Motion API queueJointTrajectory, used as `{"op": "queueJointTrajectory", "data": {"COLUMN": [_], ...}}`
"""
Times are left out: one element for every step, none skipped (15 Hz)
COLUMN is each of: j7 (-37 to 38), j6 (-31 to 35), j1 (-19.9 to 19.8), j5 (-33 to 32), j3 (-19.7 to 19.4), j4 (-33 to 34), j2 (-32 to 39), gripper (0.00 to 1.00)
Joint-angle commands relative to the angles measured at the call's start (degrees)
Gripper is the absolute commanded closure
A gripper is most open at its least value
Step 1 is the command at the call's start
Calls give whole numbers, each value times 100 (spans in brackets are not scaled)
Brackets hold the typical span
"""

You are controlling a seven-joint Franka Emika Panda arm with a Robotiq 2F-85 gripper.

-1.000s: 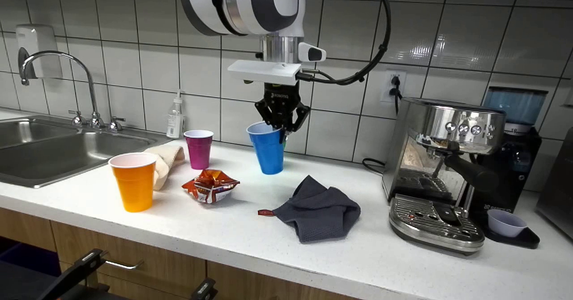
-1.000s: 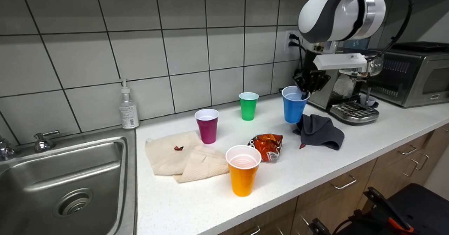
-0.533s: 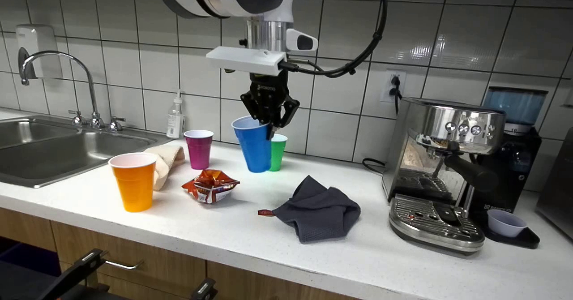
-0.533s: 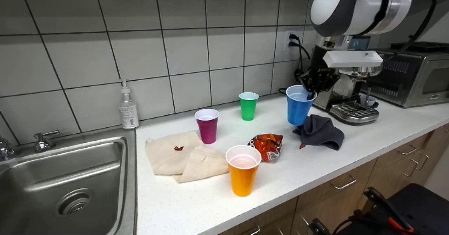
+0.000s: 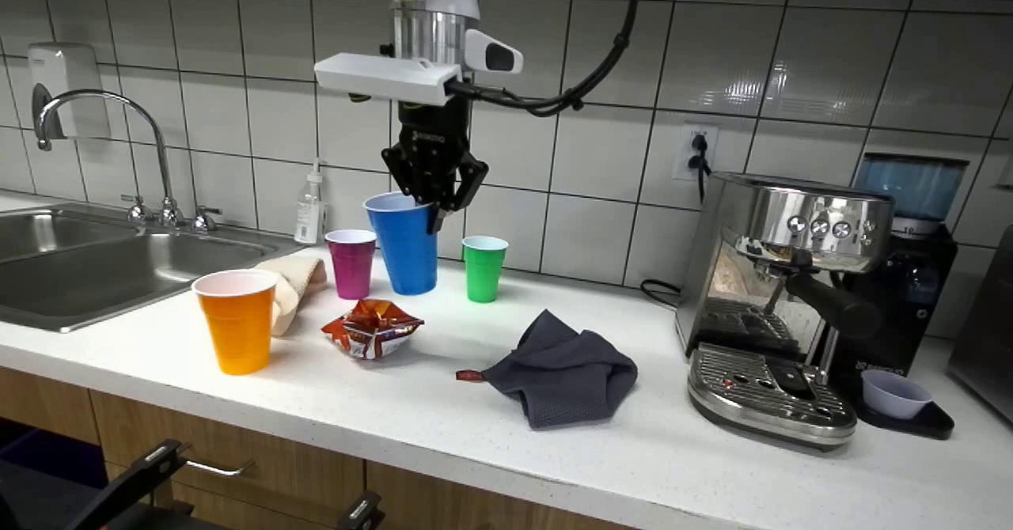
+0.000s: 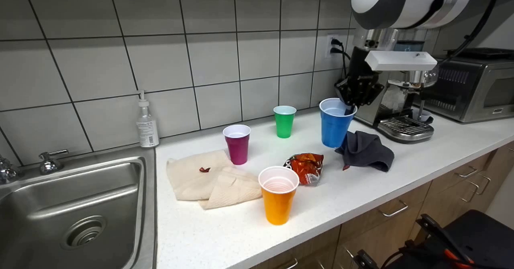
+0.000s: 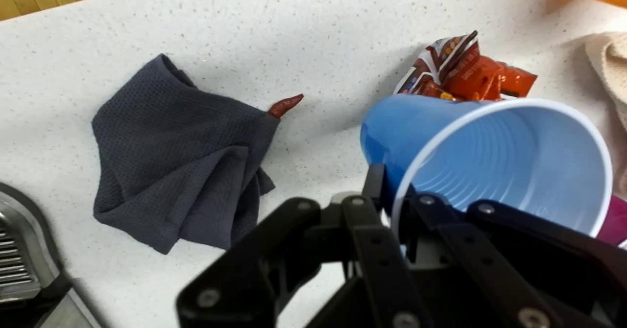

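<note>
Your jaws have the blue cup [image 5: 402, 249], up off the table [image 5: 427, 411]

You've got both jaws closed on the cup's side, 1 inside the rim, 1 outside; it's tilted a bit, mouth up. It hangs on the far side of the snack bag [image 5: 370, 331], w/ the gray cloth [image 5: 562, 372] to its right. Above your jaws, ROBOTIQ lettering [image 5: 430, 136] shows on the black housing [image 5: 435, 119]. Other text's poor: bag print is too small/crumpled to read, ditto the gray cloth's red tag [image 7: 285, 105]. Right, far side: the black grinder [image 5: 922, 285] by the espresso machine [image 5: 775, 221] has white letters, too blurry to make out. Left, far side: the soap bottle [image 6: 147, 131] by the sink [image 6: 148, 212] has a label w/ fine print, also illegible. Magenta cup [image 5: 353, 267] is upright beside the beige cloth [image 6: 231, 186], orange cup [image 5: 236, 324] near left, green cup [image 5: 484, 270] far side.
</note>
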Motion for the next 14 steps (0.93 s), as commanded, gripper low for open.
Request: {"op": "queueJointTrajectory", "data": {"j7": [78, 50, 25, 19, 29, 98, 83, 108, 83, 119, 95, 96, 43, 70], "j6": [-354, -400, -456, -517, -548, -607, -701, -792, -874, -915, -1026, -1107, -1142, -1166], "j1": [193, 266, 341, 412, 463, 492, 530, 545, 562, 560, 572, 578, 596, 599], "j5": [299, 397, 489, 567, 632, 634, 643, 622, 618, 583, 576, 555, 569, 544], "j3": [183, 203, 230, 261, 293, 351, 375, 415, 431, 469, 479, 503, 513, 546], "j4": [8, 28, 52, 82, 104, 162, 224, 283, 324, 369, 417, 456, 467, 479], "j2": [-279, -284, -280, -273, -271, -248, -232, -227, -226, -220, -221, -237, -252, -259], "gripper": [99, 99, 99, 99, 99, 99, 99, 99, 99, 99, 99, 99, 99, 99]}}
